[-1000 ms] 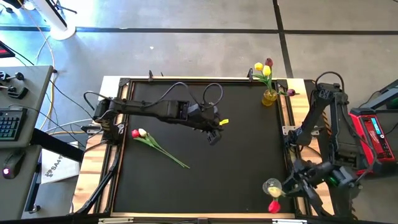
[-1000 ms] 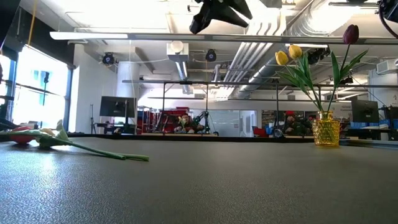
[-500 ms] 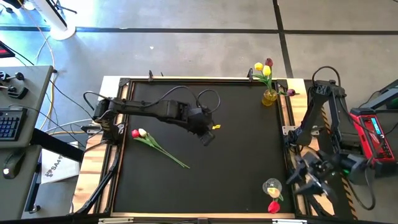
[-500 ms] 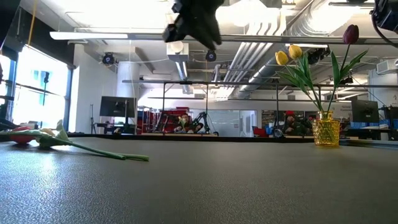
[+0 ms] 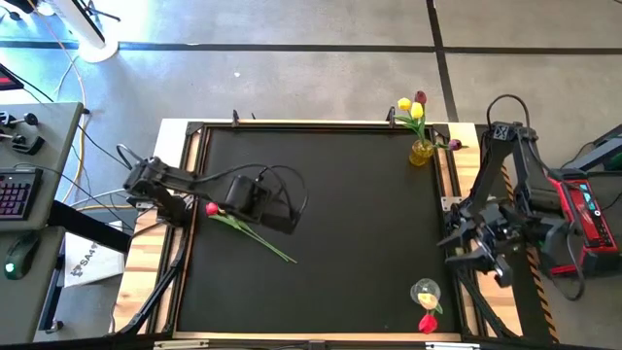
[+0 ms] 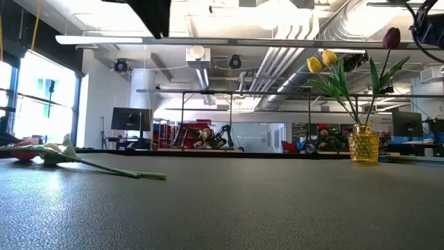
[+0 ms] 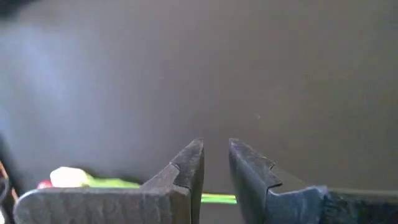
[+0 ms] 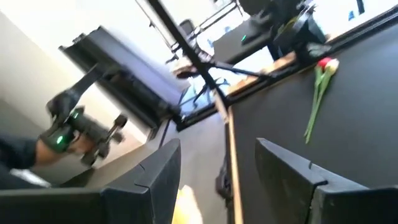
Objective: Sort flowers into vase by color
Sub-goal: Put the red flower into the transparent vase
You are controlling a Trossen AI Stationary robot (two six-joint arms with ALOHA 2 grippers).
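Observation:
Two flowers, one red (image 5: 211,208) and one cream-white (image 5: 223,206), lie side by side on the black table at the left, their stems (image 5: 262,240) running toward the near right. My left gripper (image 5: 280,222) hangs above those stems, pointing down; its fingers (image 7: 214,146) stand slightly open with nothing between them. A yellow vase (image 5: 421,152) at the far right holds yellow and maroon flowers (image 6: 326,59). A clear vase (image 5: 426,291) at the near right holds a cream and a red flower (image 5: 428,323). My right gripper (image 8: 217,155) is open beyond the table's right edge.
The table has a raised wooden frame (image 5: 457,175) around the black mat. A desk with a keyboard (image 5: 14,194) stands left of the table, and cables (image 5: 97,165) run by the left arm's base. The mat's middle (image 5: 360,224) is bare.
My left gripper has swung from the table's middle toward its left edge, tipping to point down, and now hangs over the lying flowers' stems. My right gripper has drawn up and toward the far edge, away from the clear vase, and has turned. The flowers have not moved.

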